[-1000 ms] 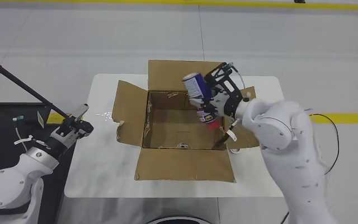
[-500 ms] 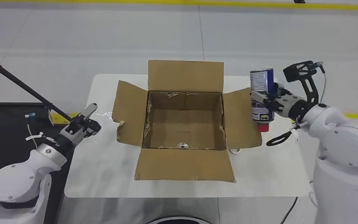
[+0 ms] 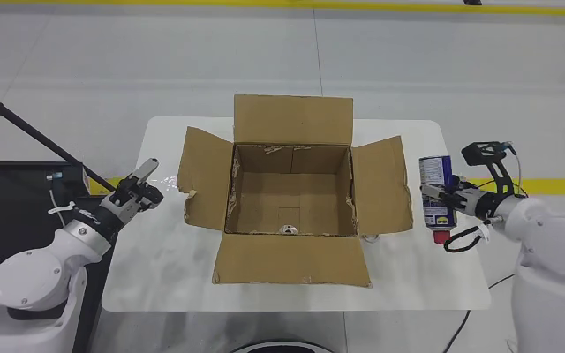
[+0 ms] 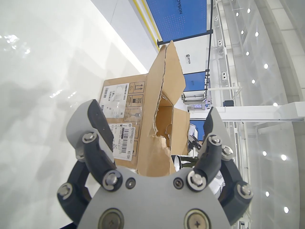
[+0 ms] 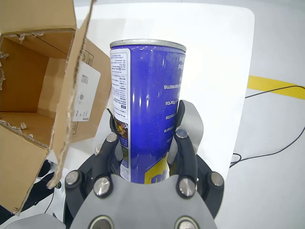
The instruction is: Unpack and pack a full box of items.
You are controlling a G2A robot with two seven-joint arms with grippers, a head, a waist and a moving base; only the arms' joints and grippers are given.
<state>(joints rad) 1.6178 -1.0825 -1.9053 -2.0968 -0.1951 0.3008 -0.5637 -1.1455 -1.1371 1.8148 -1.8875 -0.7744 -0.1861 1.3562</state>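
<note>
**Can held clear of the open box, off its right side**

The right hand is clamped around a blue spray can. Its fingers press on either side of the can's body, about halfway along. The can's bare metal base points away from the robot and its red cap points back toward it. It sits just beyond the box's right flap, near the right edge of the white worktop. I cannot tell whether the can touches the surface.

The cardboard box stands in the middle of the worktop with all four flaps folded outward. Its inside is mostly bare brown cardboard. One small pale item lies near the front wall, too small to make out. The left flap has a ragged, torn edge, and white labels are stuck on the box's left outer wall.

The left hand is at the left edge of the worktop, well apart from the box and pointing toward it. Its fingers are spread wide and hold nothing.
</note>
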